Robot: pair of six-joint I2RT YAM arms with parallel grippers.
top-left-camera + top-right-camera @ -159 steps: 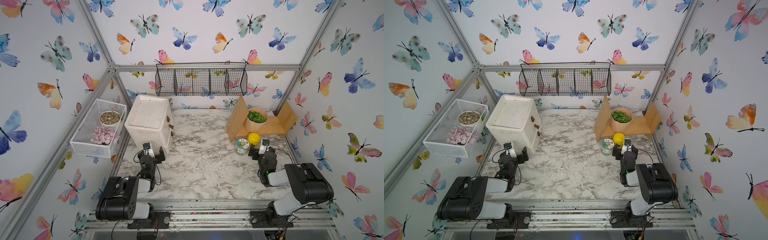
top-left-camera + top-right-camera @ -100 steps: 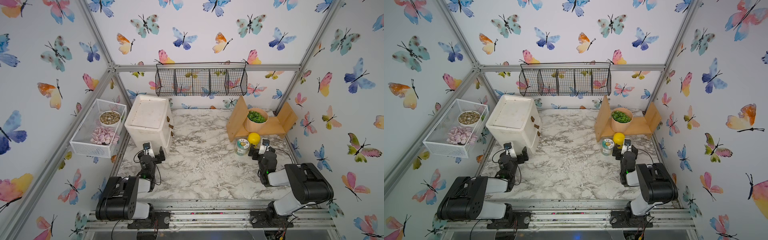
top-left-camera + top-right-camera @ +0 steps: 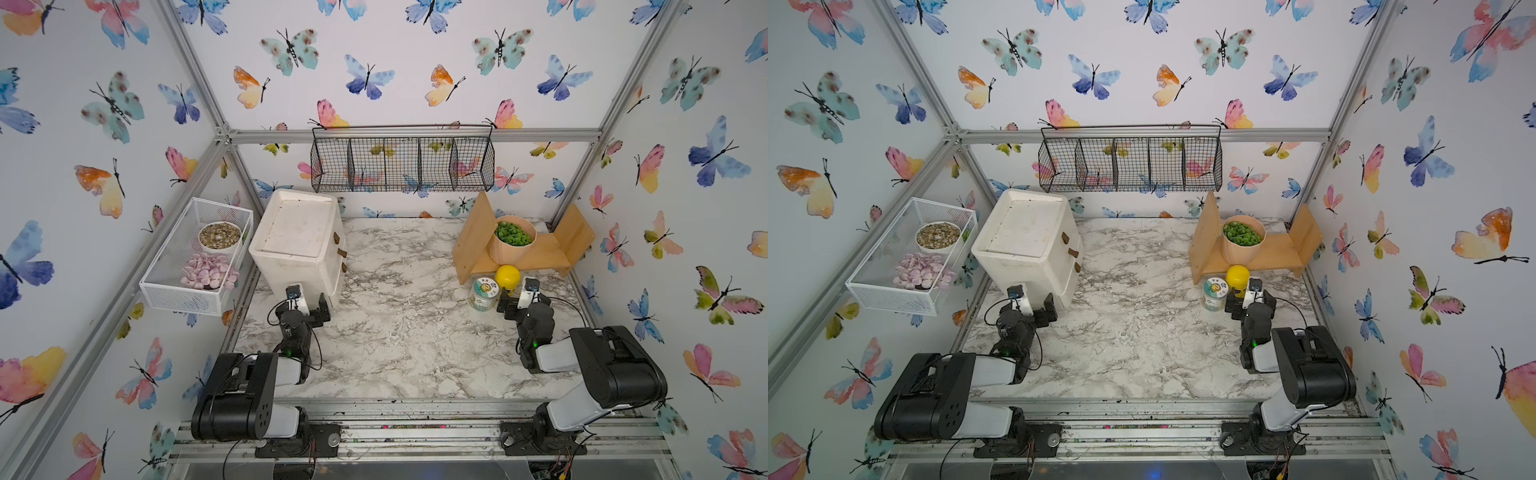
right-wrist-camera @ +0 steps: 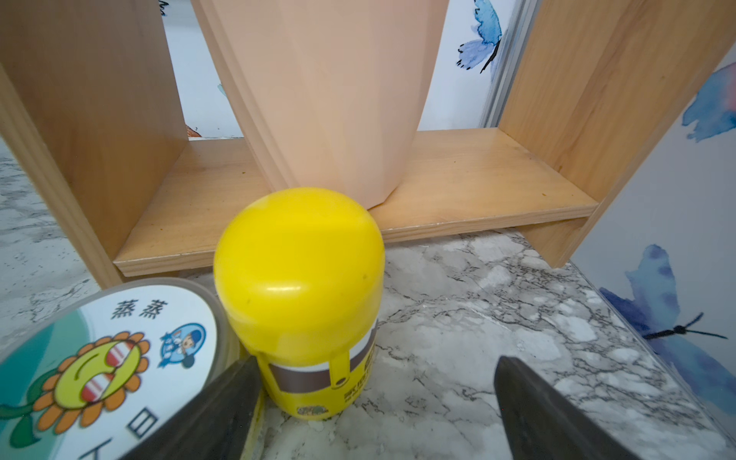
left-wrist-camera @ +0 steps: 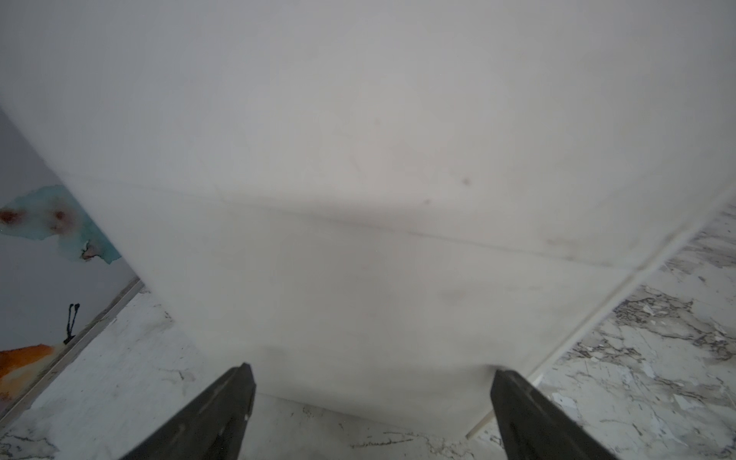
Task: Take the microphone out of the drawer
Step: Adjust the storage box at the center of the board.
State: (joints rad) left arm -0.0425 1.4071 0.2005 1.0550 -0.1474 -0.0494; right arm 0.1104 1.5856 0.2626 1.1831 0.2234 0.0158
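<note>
The white drawer unit (image 3: 299, 245) (image 3: 1025, 245) stands at the back left of the marble table, its brown handles (image 3: 340, 252) facing right and its drawers pushed in. The microphone is hidden. My left gripper (image 3: 309, 302) (image 3: 1036, 306) sits low against the unit's near side, open, with only the blank white wall (image 5: 358, 159) ahead of it and nothing between its fingers (image 5: 372, 370). My right gripper (image 3: 521, 297) (image 4: 377, 360) is open at the right, just short of a yellow-capped bottle (image 4: 298, 271).
A round lidded jar (image 3: 483, 291) stands next to the yellow bottle (image 3: 507, 276). Behind them is a wooden shelf (image 3: 544, 253) holding a pot of green plants (image 3: 513, 241). A black wire basket (image 3: 401, 164) hangs on the back wall, a white mesh basket (image 3: 195, 253) on the left wall.
</note>
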